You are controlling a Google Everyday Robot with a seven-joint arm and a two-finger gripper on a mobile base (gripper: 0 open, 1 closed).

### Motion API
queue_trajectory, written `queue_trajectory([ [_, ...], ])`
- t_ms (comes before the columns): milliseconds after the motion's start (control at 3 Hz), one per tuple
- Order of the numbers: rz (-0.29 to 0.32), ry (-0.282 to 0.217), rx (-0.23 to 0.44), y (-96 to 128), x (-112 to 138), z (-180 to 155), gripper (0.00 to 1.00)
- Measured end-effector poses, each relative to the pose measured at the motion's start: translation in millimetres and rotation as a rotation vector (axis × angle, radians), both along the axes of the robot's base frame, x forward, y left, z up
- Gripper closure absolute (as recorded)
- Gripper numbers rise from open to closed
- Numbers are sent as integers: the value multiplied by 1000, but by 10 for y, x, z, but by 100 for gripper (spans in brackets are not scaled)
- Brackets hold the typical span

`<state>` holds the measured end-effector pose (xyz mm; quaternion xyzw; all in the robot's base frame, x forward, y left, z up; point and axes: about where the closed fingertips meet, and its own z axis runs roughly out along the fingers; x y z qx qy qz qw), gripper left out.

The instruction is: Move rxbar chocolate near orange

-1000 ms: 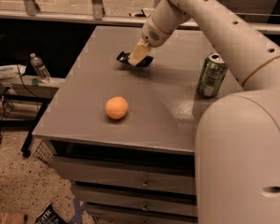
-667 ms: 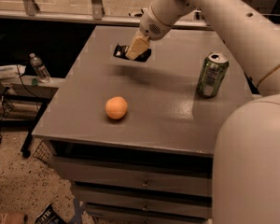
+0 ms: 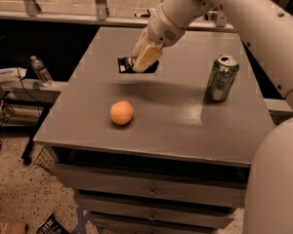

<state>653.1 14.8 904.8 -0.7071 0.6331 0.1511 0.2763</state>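
Note:
The rxbar chocolate (image 3: 125, 65) is a flat black bar held in my gripper (image 3: 145, 58), which is shut on it. The bar hangs a little above the grey table (image 3: 185, 116), over its far middle, and casts a shadow on the top below. The orange (image 3: 121, 112) sits on the table nearer the front left edge, well apart from the bar and closer to the camera than the gripper. The tan fingers (image 3: 147, 56) cover the bar's middle.
A green drink can (image 3: 222, 78) stands upright on the right side of the table. The table has drawers below its front edge. A water bottle (image 3: 40, 71) stands on a low shelf to the left. My arm reaches in from the upper right.
The gripper has lifted the bar off the table top and holds it in the air. The orange and the can have not moved on the table.

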Motion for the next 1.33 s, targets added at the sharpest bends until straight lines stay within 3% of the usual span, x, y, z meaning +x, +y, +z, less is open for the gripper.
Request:
queue_trajectory([
  [333,91,36,-11,-74,-199,-171,100],
  [667,134,50,-33,-105,-323,-288,100],
  [1333,145,67,-70,-136,-509,-487,100],
])
